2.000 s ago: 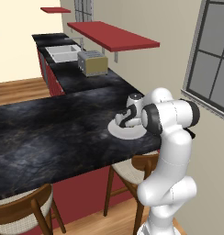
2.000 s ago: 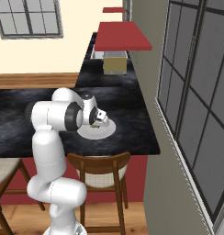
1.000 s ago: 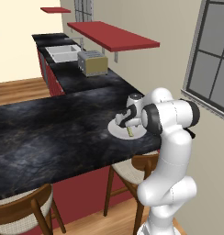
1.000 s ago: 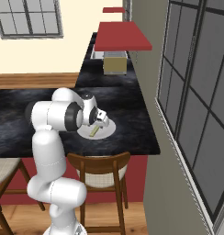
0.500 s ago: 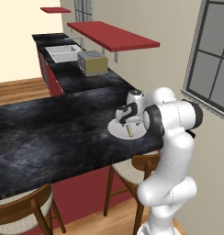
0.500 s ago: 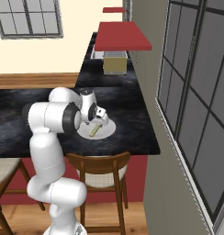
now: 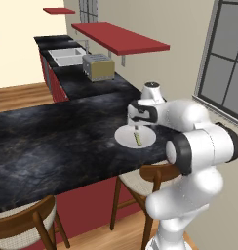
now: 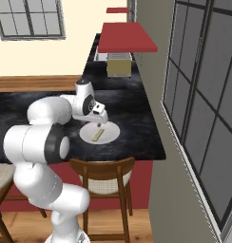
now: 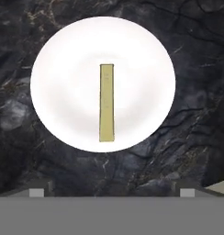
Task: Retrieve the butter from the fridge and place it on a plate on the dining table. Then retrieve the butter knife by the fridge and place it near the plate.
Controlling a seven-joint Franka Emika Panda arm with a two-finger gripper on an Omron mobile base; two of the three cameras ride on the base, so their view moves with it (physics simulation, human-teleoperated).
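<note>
The claw (image 7: 136,128) hangs with its fingers spread wide and empty just above the plate (image 9: 54,55), having let go and lifted clear in the last second or so. The butter (image 9: 106,102) now lies flat on the middle of the plate on the dining table (image 7: 48,141), so the first half looks done and the butter knife is next. The arm reaches forward from its base, elbow bent, hand pointing straight down over the plate.

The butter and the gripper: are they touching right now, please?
Apart. The hand view shows the butter flat on the plate, with dark table between it and the open fingertips.
</note>
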